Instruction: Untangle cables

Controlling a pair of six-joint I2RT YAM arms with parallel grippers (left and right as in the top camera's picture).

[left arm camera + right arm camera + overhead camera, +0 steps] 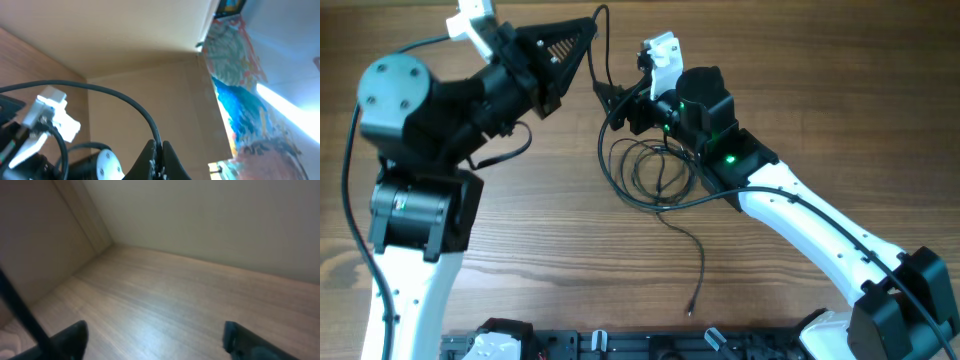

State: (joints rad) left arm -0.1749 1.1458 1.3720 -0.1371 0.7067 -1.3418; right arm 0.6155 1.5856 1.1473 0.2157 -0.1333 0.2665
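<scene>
Thin black cables (650,172) lie in tangled loops on the wooden table at centre, with one loose plug end (691,311) trailing toward the front. My left gripper (588,38) is raised at the back and shut on one cable strand, which arcs away from the jaws (160,152) in the left wrist view (125,100). My right gripper (616,108) is open well above the back of the coil. In the right wrist view its jaws (155,337) are wide apart and empty, with a black strand (20,312) crossing beside the left finger.
The wooden table (800,90) stretches to the right and front. A black rail (620,345) runs along the front edge. A wall stands behind the table (200,220).
</scene>
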